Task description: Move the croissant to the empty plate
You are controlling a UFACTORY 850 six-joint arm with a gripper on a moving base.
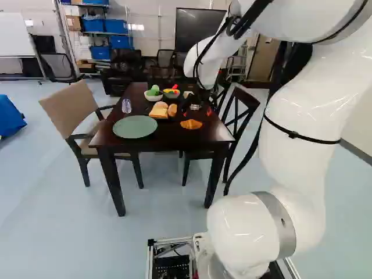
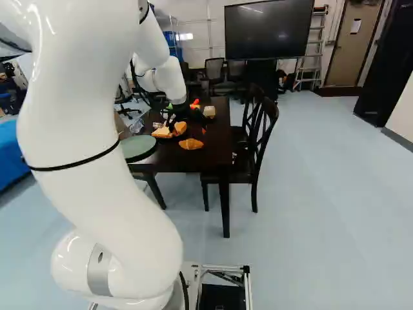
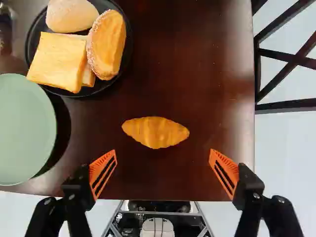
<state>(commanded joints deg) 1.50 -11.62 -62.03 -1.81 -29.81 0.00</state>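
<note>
Hovers with pincer [image 1: 197,111] spread wide apart, facing croissant [image 3: 155,132] just ahead (golden, plump), with green plate [image 3: 24,128] off to one side.

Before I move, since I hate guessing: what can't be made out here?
Croissant: underside hidden against the table, every view.
Green plate: one side cut off by the wrist view's edge.
White bowl: contents too small, left base view.
Tan chair: mostly behind the arm, right base view.

Pale blue floor [image 2: 322,213]; dark screen [image 2: 268,31], top of the right base view; beige armchair [image 1: 68,104], left in the left base view.
</note>
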